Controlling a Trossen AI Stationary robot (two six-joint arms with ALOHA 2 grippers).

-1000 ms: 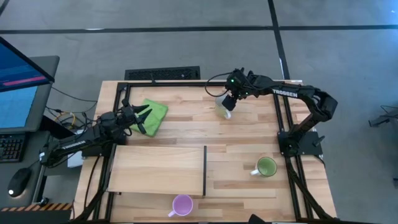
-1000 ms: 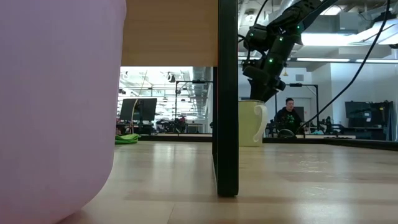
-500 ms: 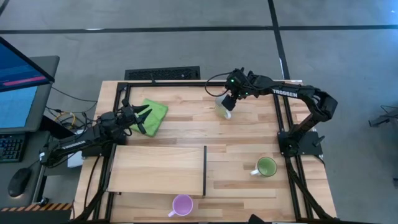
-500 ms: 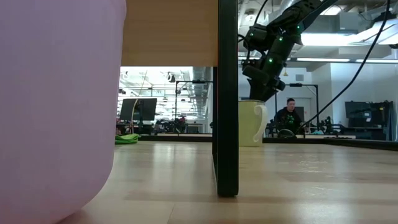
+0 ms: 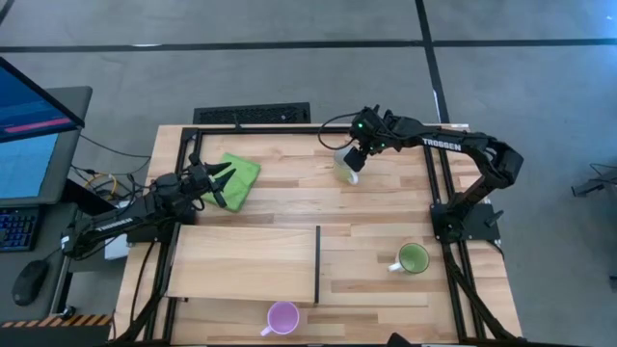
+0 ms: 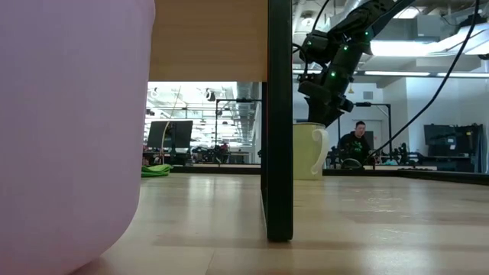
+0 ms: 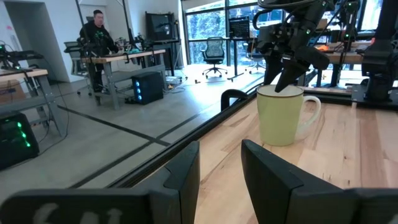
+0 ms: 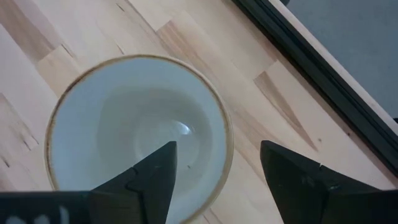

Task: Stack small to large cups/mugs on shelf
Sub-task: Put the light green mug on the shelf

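Cream mug (image 5: 346, 166) sits upright near the table's (image 5: 386, 207) twelve o'clock edge, and the right gripper (image 5: 359, 158) hangs directly over it, fingers apart with one inside the rim and one outside, likely poised to pinch the wall. Shelf (image 5: 246, 262) lies toward seven o'clock, green mug (image 5: 413, 258) at four, purple mug (image 5: 282, 317) at six. Left gripper (image 5: 218, 183) waits, half-open and empty, over a green cloth (image 5: 241, 173) at ten.

You've got the wooden table (image 5: 376, 207) carrying a plywood shelf (image 5: 241, 262), green cloth (image 5: 238, 176), plus white mug (image 5: 345, 166), green mug (image 5: 413, 258), purple mug (image 5: 282, 317).
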